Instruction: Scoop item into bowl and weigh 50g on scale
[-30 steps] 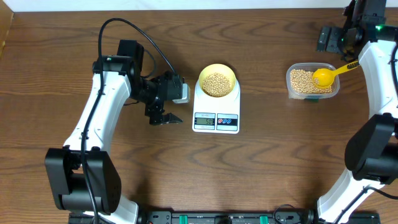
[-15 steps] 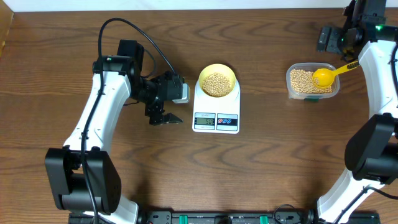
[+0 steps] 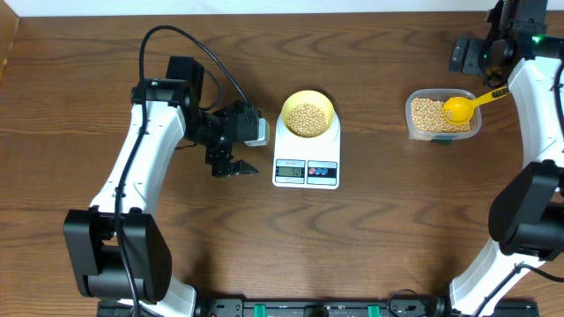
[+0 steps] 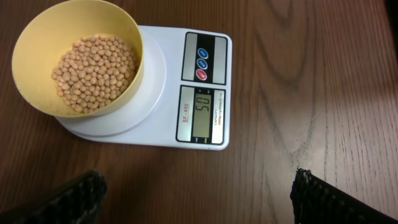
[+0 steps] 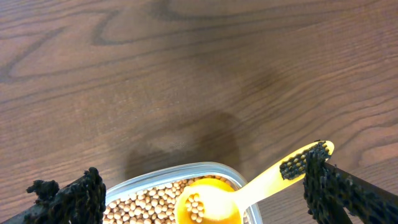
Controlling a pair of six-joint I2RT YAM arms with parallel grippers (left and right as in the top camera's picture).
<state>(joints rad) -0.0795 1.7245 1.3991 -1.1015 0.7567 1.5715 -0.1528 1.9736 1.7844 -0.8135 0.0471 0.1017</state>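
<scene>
- Sitting centre-table from above, the scale carries the bowl of beans, so the load can be weighed. Right of the scale, one tub of spare beans has one scoop parked in it. Just left of the scale is the left gripper and far right of it the right gripper, both spread and empty.
- Left wrist: the scale's display reads 50, so the target looks met. One bowl, one scale, beans beyond counting.
- Right wrist: the fingers stand wide apart above the tub, and a few beans lie in the scoop.

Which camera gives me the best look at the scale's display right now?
Left wrist: the scale's display sits close up and clearly reads 50. Overhead shows it only as a tiny grey patch, digits small but readable. Right wrist does not show it.
</scene>
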